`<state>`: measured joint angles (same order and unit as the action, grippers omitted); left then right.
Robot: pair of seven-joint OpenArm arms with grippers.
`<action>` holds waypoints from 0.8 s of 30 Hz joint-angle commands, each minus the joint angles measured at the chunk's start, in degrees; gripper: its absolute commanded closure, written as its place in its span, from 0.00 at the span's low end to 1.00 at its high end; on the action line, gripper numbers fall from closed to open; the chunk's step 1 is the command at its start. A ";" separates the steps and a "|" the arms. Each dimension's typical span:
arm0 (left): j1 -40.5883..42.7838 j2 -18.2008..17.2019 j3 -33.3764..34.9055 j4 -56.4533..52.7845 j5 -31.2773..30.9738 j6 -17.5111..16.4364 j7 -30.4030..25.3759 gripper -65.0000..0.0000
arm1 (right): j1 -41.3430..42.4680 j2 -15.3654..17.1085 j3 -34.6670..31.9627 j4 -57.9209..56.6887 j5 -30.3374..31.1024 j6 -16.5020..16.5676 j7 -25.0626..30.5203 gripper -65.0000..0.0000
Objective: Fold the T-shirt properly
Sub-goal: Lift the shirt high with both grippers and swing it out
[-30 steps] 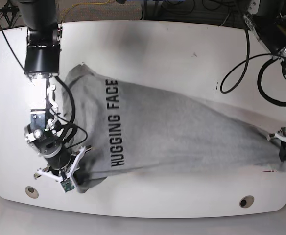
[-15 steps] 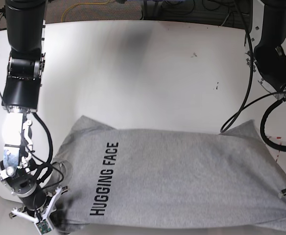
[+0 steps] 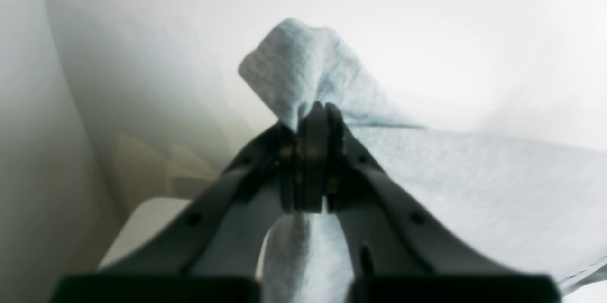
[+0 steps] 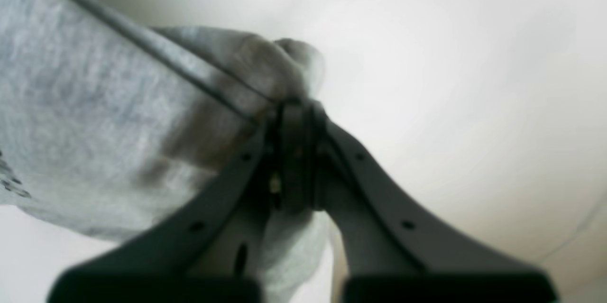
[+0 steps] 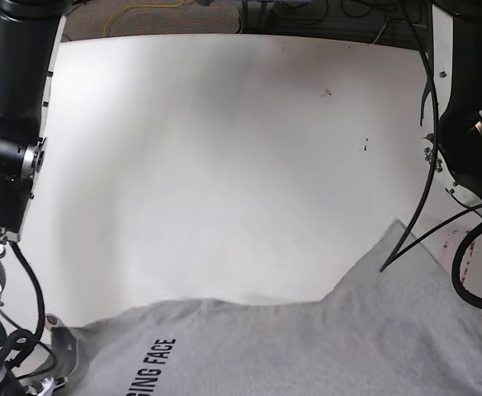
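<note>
The T-shirt is now hanging high above the near edge of the white table, much closer to the camera than a moment ago. Most of the table top is showing bare now, where before the shirt was covering its middle. Only the end of the black letters is peeking in at the bottom.

The left gripper is pinching tight on a bunched grey corner of the shirt. The right gripper is also squeezing tight on a folded edge. Both arms are lifted higher and partly out of the base picture.
</note>
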<state>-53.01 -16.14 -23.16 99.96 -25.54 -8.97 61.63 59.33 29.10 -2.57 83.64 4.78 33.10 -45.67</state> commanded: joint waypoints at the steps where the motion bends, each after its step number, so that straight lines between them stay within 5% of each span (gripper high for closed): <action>1: -4.08 -0.69 0.61 -1.19 1.50 0.31 -2.15 1.00 | 3.31 0.92 0.41 0.36 -0.86 0.26 -0.18 1.00; 13: -4.88 -0.61 0.87 -2.95 1.50 0.05 -2.24 1.00 | 2.16 2.85 0.68 1.33 -0.78 0.44 -0.35 1.00; 24: 2.86 -0.52 0.78 -2.69 -1.23 -0.13 -2.24 1.00 | -14.10 3.73 7.89 11.00 -0.51 0.44 -1.06 1.00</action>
<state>-50.24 -16.05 -22.22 96.64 -25.50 -9.19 61.08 46.13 31.59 3.40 91.77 5.74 34.59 -46.83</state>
